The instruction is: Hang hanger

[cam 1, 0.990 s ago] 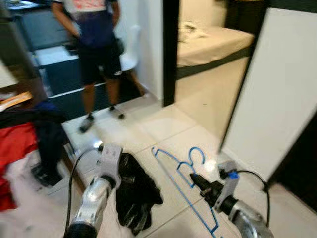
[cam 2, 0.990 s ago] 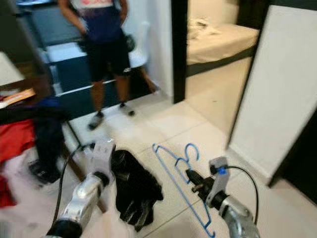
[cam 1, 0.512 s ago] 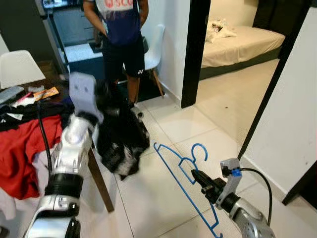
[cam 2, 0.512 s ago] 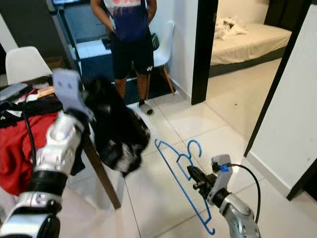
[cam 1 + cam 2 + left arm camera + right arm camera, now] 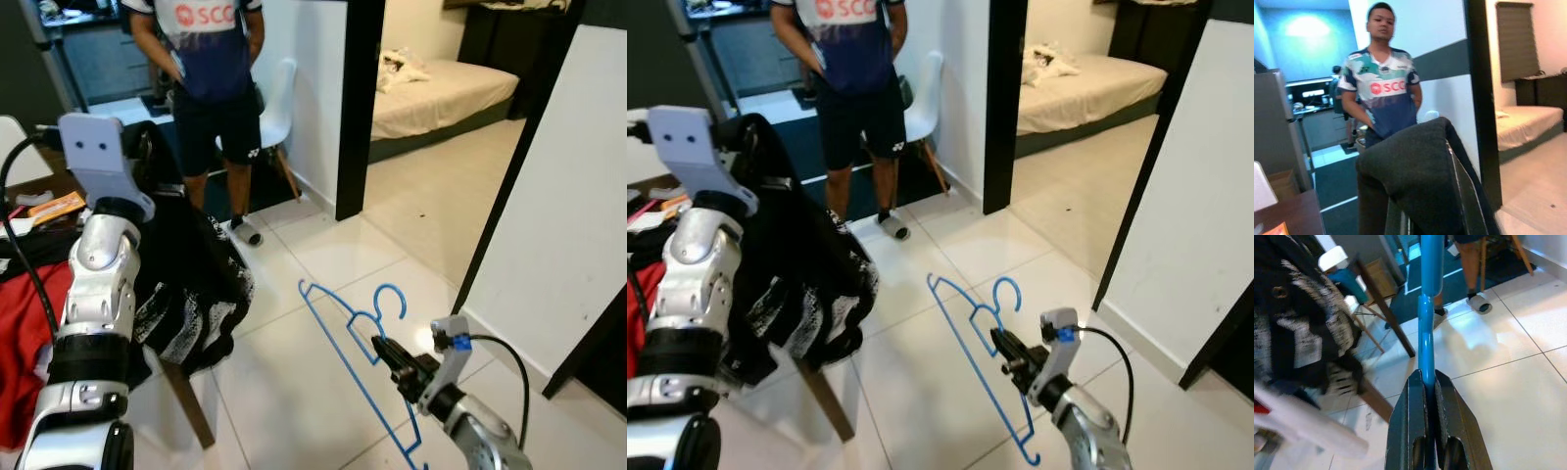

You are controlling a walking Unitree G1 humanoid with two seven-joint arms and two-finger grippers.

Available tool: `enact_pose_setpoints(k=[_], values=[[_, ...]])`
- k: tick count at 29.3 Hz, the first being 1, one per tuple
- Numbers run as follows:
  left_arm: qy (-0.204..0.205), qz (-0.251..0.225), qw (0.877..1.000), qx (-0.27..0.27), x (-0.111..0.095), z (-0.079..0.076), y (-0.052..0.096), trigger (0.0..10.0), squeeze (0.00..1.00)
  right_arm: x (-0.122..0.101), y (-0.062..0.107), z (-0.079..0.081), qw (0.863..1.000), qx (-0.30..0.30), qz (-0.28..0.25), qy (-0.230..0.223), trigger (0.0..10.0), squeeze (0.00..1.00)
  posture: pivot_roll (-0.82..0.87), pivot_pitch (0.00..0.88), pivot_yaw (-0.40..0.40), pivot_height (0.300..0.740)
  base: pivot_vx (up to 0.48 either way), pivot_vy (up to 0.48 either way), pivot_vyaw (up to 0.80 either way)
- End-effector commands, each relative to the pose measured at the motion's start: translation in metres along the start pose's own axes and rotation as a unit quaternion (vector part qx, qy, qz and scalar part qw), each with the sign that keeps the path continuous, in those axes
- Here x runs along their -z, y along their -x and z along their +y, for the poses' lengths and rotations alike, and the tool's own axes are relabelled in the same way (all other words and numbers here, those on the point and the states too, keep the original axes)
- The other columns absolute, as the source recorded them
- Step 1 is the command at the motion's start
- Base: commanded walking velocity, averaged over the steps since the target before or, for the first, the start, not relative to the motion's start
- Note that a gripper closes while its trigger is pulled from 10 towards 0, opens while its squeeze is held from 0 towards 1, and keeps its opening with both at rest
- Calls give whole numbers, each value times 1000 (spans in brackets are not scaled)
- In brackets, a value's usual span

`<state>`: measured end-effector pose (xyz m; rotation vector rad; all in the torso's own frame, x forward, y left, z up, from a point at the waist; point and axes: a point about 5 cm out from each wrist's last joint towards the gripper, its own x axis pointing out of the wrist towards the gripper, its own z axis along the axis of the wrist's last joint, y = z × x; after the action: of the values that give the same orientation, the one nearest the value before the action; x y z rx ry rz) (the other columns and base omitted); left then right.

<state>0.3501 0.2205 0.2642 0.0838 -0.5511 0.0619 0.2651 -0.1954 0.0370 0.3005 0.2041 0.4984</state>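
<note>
While the right gripper is low and out in front of the robot, its two black fingers are squeezed tight on the blue hanger. You can see in the right wrist view how the thin blue bar sits pinched between them. The hanger is held up in the air above the white floor tiles, with its hook pointing up and its long side slanting down toward the robot.

The left arm is lifted high on the robot's left side. A black piece of clothing with white marks hangs from the left gripper and droops down beside the arm. In the left wrist view the dark cloth is draped over the fingers and hides them, so I cannot tell if they are clamped together or apart.

A red cloth lies on the brown table at the far left. A person in a blue and white shirt and black shorts stands ahead, next to a white chair. Past a dark door frame there is a bed in another room
</note>
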Motion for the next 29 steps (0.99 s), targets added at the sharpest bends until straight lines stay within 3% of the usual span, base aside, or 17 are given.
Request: enact_pose_setpoints(k=[1, 2, 4, 6, 7, 9, 11, 13, 16, 21, 23, 24, 25, 27, 28, 29], values=[[-20, -17, 999, -33, -13, 20, -1, 10000, 0, -6, -7, 8, 1000, -19, -12, 16, 10000, 0, -110, 0, 48, 740, 480, 0, 763], [-20, -17, 999, -33, -13, 20, -1, 10000, 0, -6, -7, 8, 1000, -19, -12, 16, 10000, 0, -110, 0, 48, 740, 480, 0, 763], [-34, -15, 996, -77, -15, 43, -1, 10000, 0, -7, -7, 8, 1000, -21, -13, 18, 10000, 0, -110, 0, 42, 740, 480, 0, 763], [-34, -15, 996, -77, -15, 43, -1, 10000, 0, -7, -7, 8, 1000, -21, -13, 18, 10000, 0, -110, 0, 42, 740, 480, 0, 763], [-38, -15, 995, -96, -17, 54, -1, 10000, 0, -7, -7, 8, 999, -22, -13, 20, 10000, 0, -111, 0, 40, 740, 480, 0, 763], [-38, -15, 995, -96, -17, 54, -1, 10000, 0, -7, -7, 8, 999, -22, -13, 20, 10000, 0, -111, 0, 40, 740, 480, 0, 763], [-50, -20, 989, -134, -23, 71, 1, 10000, 0, -7, -7, 8, 999, -26, -11, 22, 10000, 0, -109, 0, 33, 740, 480, 0, 763], [-58, -23, 987, -147, -25, 73, 4, 10000, 0, -7, -7, 8, 999, -27, -10, 23, 10000, 0, -108, 0, 31, 740, 480, 0, 763], [-67, -18, 983, -167, -25, 70, 15, 10000, 0, -7, -6, 8, 999, -29, -8, 24, 10000, 0, -105, 0, 28, 740, 480, 0, 763], [-69, -15, 983, -172, -25, 68, 20, 10000, 0, -7, -6, 8, 999, -29, -8, 24, 10000, 0, -105, 0, 28, 740, 446, 0, 763], [-61, 28, 982, -176, -8, 53, 37, 10000, 0, -7, -6, 5, 1000, -23, -7, 10, 10000, 0, -88, 0, 13, 740, 0, 0, 763], [-61, 28, 982, -176, -8, 53, 37, 10000, 0, -7, -6, 5, 1000, -23, -7, 10, 10000, 0, -88, 0, 13, 740, 0, 0, 763], [-55, 62, 979, -188, 5, 47, 50, 10000, 0, -8, -5, 4, 1000, -22, -8, 5, 10000, 0, -88, 0, 11, 740, 0, 0, 431], [-55, 62, 979, -188, 5, 47, 50, 10000, 0, -8, -5, 4, 1000, -22, -8, 5, 10000, 0, -88, 0, 11, 740, 0, 0, 431], [-53, 101, 971, -209, 19, 45, 64, 10000, 0, -8, -5, 3, 1000, -19, -8, -1, 10000, 0, -87, 0, 10, 740, 0, 0, 0], [-53, 101, 971, -209, 19, 45, 64, 10000, 0, -8, -5, 3, 1000, -19, -8, -1, 10000, 0, -87, 0, 10, 740, 0, 0, 0]])
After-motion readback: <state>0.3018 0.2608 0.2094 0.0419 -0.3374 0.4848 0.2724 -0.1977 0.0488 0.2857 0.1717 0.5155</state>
